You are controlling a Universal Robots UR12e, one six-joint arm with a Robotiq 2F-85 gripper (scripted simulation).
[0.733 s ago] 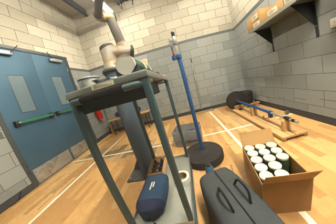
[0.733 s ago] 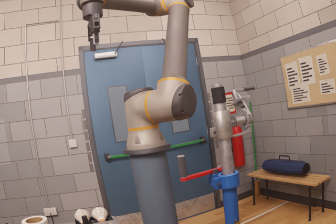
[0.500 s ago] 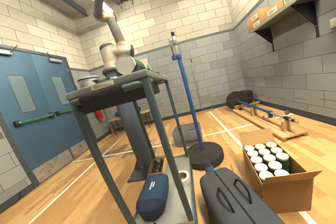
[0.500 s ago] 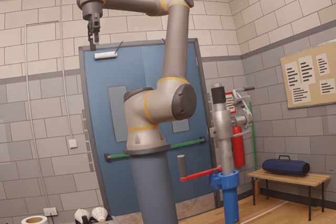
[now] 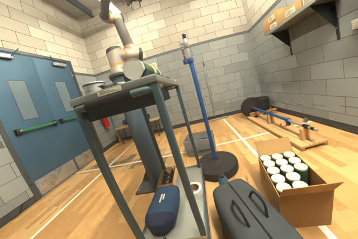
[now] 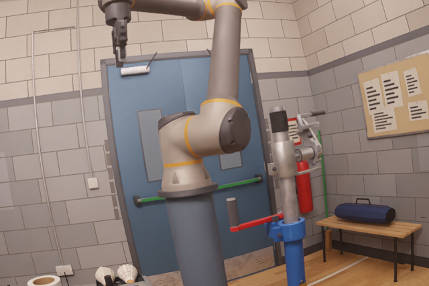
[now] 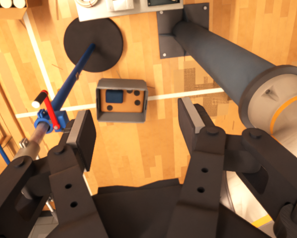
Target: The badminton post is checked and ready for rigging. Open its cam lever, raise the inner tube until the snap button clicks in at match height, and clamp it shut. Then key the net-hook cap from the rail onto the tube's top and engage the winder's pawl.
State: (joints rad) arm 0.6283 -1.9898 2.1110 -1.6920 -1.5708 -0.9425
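The badminton post's top is partly hidden behind my left finger in the wrist camera. The blue post [image 5: 202, 109] stands on a round black base [image 5: 219, 166]. Its grey inner tube [image 6: 288, 186] rises from a blue collar [image 6: 287, 230]. A red cam lever [image 6: 255, 222] with a grey grip sticks out sideways from the collar. A black ribbed cap [image 6: 278, 121] sits on the tube's top, beside the winder [image 6: 308, 137]. My gripper [image 6: 120, 55] hangs high near the ceiling, left of the post and well above it. It is open and empty [image 7: 135, 128].
The robot's grey pedestal [image 7: 220, 61] stands close to the right of the gripper. A grey tray [image 7: 121, 100] lies on the floor directly below. A metal trolley [image 5: 130, 120], a box of tubes [image 5: 286, 172] and a dark case [image 5: 251, 213] stand nearby. A second post [image 5: 283, 119] lies on wooden racks.
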